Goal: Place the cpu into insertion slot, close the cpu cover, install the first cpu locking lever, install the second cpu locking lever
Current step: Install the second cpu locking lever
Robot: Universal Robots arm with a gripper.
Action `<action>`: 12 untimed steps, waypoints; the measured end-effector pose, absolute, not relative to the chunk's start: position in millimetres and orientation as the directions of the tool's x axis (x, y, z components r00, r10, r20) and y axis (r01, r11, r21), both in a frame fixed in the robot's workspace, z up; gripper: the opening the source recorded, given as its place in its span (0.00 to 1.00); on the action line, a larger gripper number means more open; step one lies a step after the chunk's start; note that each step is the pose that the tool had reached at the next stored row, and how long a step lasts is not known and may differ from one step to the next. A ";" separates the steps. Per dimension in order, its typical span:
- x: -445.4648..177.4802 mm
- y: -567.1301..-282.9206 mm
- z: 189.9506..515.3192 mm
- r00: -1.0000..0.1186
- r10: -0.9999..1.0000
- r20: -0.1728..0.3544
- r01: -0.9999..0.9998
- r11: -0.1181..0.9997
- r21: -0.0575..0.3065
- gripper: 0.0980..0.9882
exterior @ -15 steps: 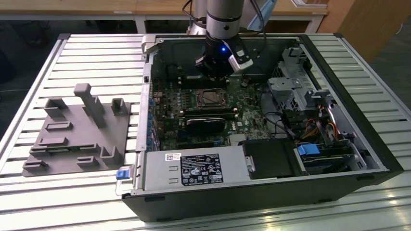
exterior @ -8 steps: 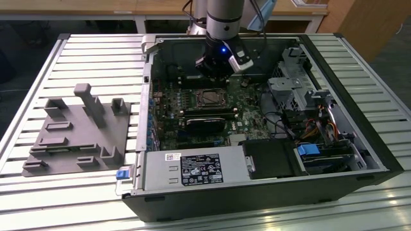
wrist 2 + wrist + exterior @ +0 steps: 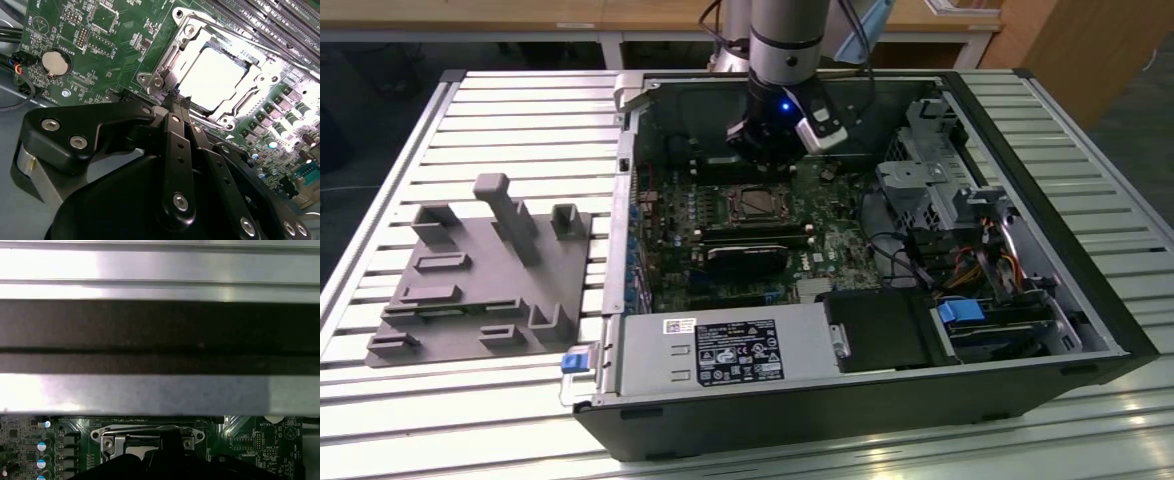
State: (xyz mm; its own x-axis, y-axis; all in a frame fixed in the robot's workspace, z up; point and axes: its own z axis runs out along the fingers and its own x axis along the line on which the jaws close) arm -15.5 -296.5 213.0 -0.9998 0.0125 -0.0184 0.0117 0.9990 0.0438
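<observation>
**Gripper parked right at the socket edge**

My gripper (image 3: pixel 175 100) has its fingers pinched together, holding nothing as far as I can tell, tips just beside the cover (image 3: pixel 165 65) frame's near corner. Just past it the cpu (image 3: pixel 212 77) sits flat in the slot (image 3: pixel 751 203), pale shiny metal in a silvery frame on the green board (image 3: pixel 107 45).

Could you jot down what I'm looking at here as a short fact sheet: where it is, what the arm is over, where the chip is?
setting: open computer case lying on a slatted table
arm: gripper low over the green circuit board
jaws: drawn together, at the socket's edge
cpu: pale square, seated in the insertion slot
cpu cover: metal frame lying around the chip
nearby: round coin battery on the board
beside case: grey fixture block, at the exterior view's left
</observation>
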 end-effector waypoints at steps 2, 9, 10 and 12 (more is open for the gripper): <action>-15.5 -297.6 213.0 -1.000 0.013 -0.018 0.012 0.999 0.044 0.03; -15.6 -298.2 219.9 -1.000 0.012 -0.019 0.012 0.999 0.044 0.03; -15.6 -298.2 222.5 -1.000 0.012 -0.018 0.012 0.999 0.044 0.03; -15.6 -298.2 227.8 -1.000 0.012 -0.018 0.012 0.999 0.044 0.03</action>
